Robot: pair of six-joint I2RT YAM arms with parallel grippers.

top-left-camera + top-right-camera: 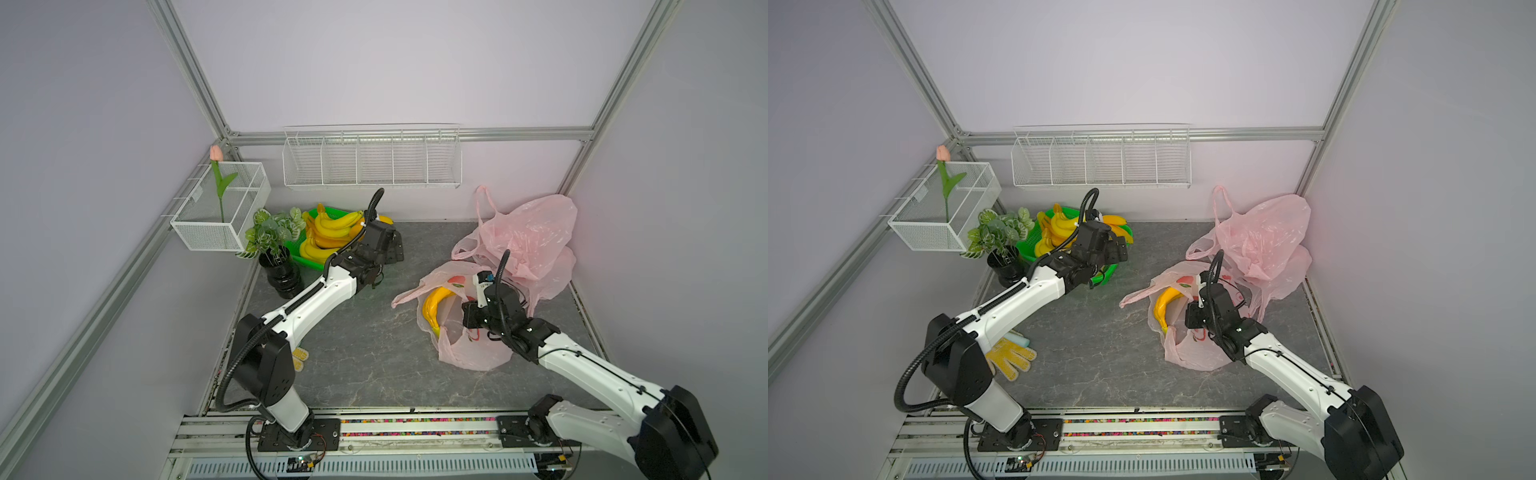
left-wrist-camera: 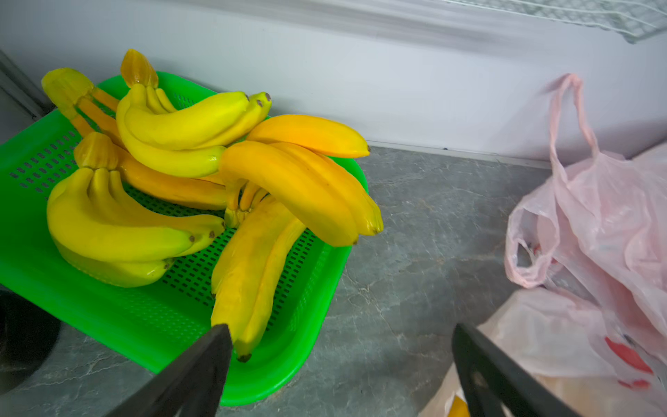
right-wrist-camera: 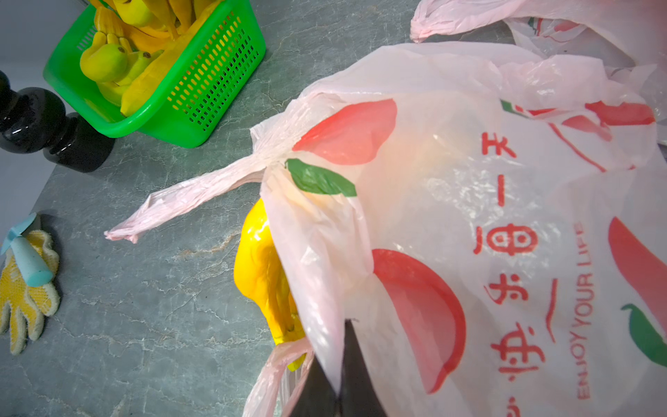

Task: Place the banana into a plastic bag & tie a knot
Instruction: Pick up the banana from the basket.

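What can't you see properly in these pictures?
- Banana: mostly behind the pink bag in the right wrist view.
- Yellow glove: mostly behind the left arm in a top view.
- Right end effector: fingers cut by the right wrist view's edge, bag film over them.
- Left end effector: only fingertips show; left wrist view's edge cuts the rest.

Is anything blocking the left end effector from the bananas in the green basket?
Nothing visible does. The left end effector is open, and the nearest banana lies uncovered in the green basket just ahead.

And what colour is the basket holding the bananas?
Bright green basket, clearest in the left wrist view.
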